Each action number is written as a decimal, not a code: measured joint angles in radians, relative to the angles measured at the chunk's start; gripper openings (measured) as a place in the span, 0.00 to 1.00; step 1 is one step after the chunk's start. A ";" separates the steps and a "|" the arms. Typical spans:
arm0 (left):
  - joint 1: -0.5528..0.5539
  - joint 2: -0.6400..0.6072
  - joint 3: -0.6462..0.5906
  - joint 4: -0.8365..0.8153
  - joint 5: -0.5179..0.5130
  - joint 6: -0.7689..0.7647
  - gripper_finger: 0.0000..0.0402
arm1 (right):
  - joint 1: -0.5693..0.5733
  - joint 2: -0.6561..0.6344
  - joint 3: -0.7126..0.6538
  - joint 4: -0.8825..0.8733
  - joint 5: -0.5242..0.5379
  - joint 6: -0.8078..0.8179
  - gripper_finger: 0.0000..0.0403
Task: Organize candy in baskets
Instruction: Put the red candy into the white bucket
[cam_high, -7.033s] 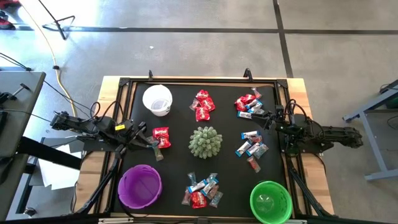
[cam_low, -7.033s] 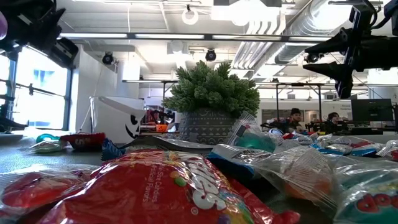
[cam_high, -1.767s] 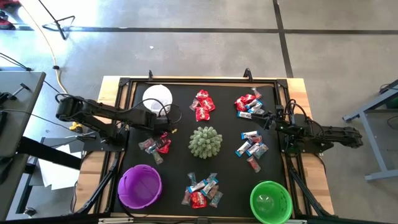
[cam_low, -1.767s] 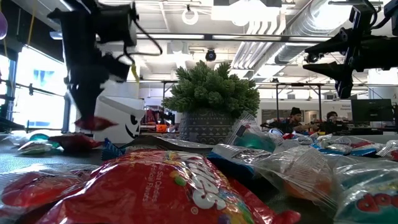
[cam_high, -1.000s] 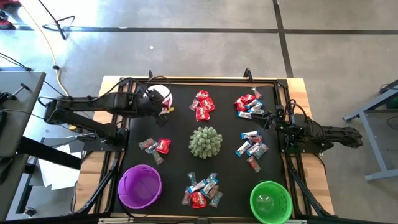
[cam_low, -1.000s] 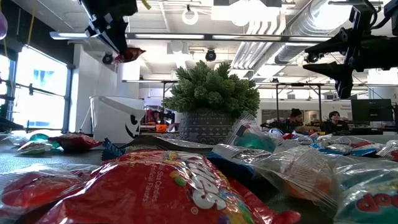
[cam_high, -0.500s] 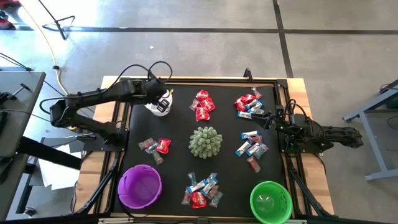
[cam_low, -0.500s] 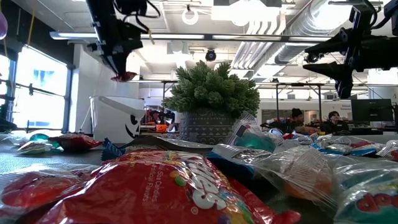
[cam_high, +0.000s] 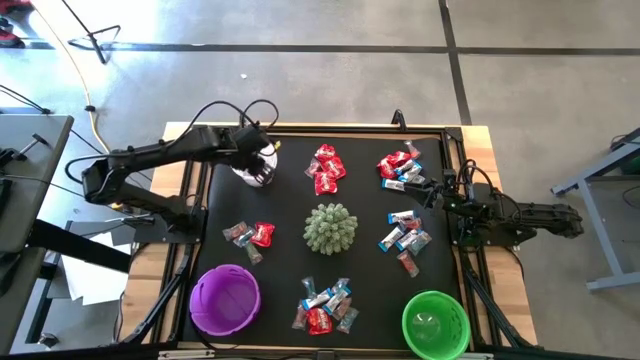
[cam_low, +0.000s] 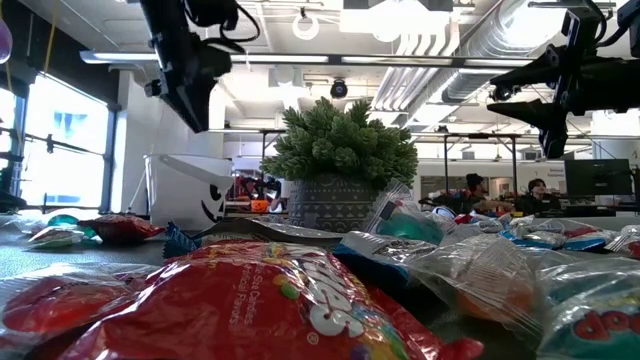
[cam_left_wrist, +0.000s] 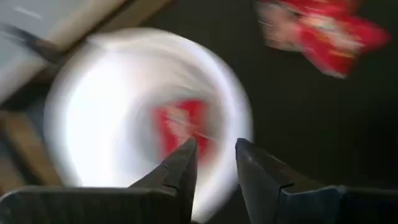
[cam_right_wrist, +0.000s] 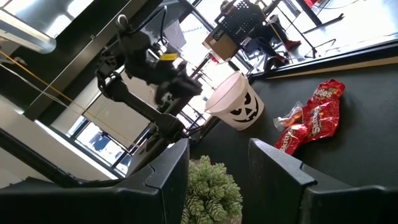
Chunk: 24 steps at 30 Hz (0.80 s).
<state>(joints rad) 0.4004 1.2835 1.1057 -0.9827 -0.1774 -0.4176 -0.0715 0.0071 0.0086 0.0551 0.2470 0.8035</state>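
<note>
My left gripper hovers open over the white basket at the table's far left. In the left wrist view, its fingertips frame the basket, where one red candy lies inside. Candy piles lie on the black mat: red ones far-middle, mixed ones far-right, right, near-middle and left. The purple basket and green basket stand at the near edge. My right gripper waits open at the right edge.
A spiky pale-green potted plant sits in the mat's middle, between the candy piles. The mat has a raised black frame around it. Cables loop above the left arm near the far-left corner.
My left gripper, carrying a red candy over the white basket, came down a little. The candy hung below its fingers half a second ago; now it no longer hangs there and lies in the basket. The right arm kept still.
</note>
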 joint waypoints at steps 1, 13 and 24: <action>-0.011 -0.006 0.000 0.001 0.053 -0.012 0.24 | 0.000 0.000 0.000 0.000 0.000 0.000 0.40; -0.283 0.025 0.000 -0.010 0.121 -0.234 0.25 | 0.000 0.000 0.000 0.000 0.000 0.000 0.40; -0.461 0.202 0.000 -0.046 0.084 -0.347 0.25 | 0.000 0.000 0.000 0.000 0.000 0.000 0.40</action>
<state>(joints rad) -0.0610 1.4851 1.1053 -1.0286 -0.0937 -0.7642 -0.0715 0.0071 0.0083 0.0553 0.2468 0.8036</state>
